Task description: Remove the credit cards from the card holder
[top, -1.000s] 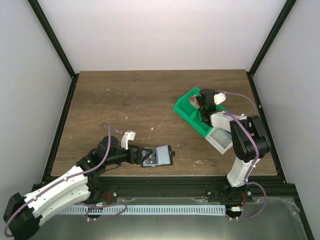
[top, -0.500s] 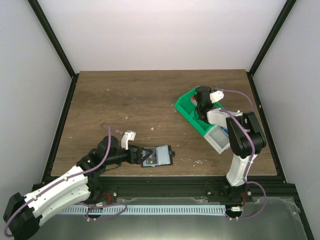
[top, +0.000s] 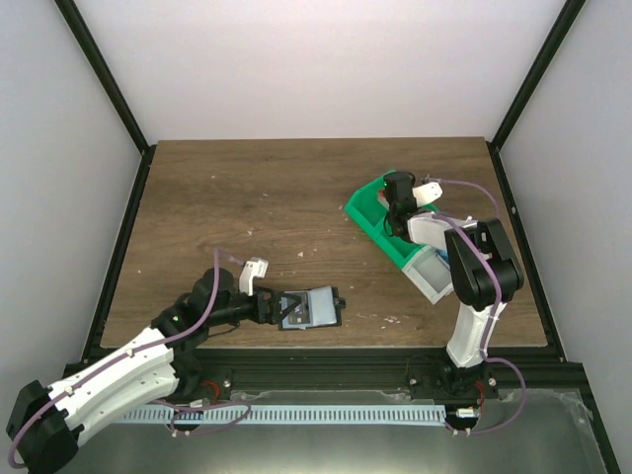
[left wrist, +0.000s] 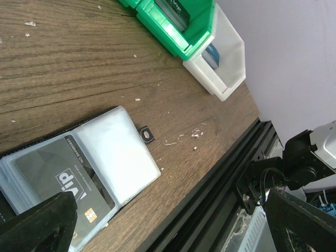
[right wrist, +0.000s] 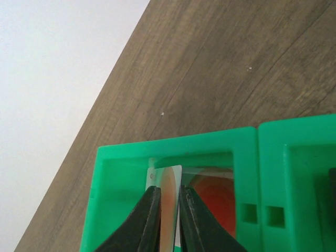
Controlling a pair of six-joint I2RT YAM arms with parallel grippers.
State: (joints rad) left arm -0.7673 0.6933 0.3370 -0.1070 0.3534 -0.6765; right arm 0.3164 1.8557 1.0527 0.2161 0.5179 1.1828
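The card holder (top: 318,306) lies open near the table's front edge, pale blue-grey inside (left wrist: 115,152), with a dark credit card (left wrist: 58,173) in its slot and a small black tab (left wrist: 146,135). My left gripper (top: 272,308) is at its left edge with jaws wide apart (left wrist: 168,210); one finger (left wrist: 37,226) lies over the holder. My right gripper (top: 395,205) is down in the far compartment of the green tray (right wrist: 115,173) and is just opening to let go of a white credit card with a red blotch (right wrist: 169,178), on edge. Another red-blotched card (right wrist: 215,202) lies in that compartment.
The green tray (top: 367,212) sits at the right, with a clear-white tray (top: 434,276) joined to its near end. The white tray holds a dark blue card (left wrist: 211,54), and another green compartment holds a dark card (left wrist: 176,13). The table's black front rail (left wrist: 210,199) runs close to the holder.
My right gripper has shifted a little left and down into the green tray with the card. The left arm and the card holder have not moved.
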